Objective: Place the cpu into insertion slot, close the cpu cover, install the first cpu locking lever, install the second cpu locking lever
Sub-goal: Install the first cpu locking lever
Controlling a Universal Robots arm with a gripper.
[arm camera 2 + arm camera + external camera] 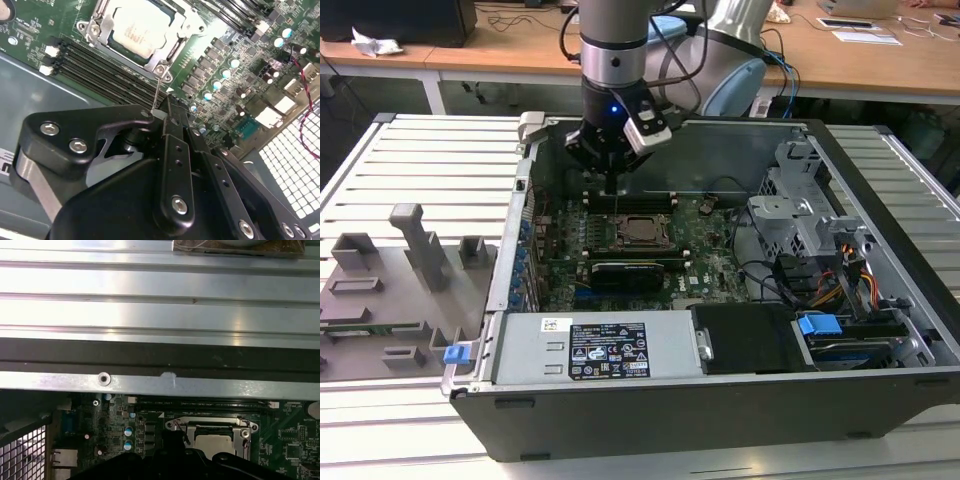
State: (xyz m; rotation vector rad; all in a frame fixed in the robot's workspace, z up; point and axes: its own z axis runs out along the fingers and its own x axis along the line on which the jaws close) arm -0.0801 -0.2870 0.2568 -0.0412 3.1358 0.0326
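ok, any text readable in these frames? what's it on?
Nothing is clear enough to quote.
Black label on the power supply: print and symbols, too small to read.
White sticker above it: too small to read.
cpu top: faint marking, blurred.
Motherboard silkscreen in the second wrist view: tiny white lettering, unreadable.

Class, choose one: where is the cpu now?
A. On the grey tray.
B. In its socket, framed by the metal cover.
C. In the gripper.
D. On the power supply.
B: in the second wrist view the cpu lies flat inside the cpu cover, and the gripper pinches only a thin locking lever.
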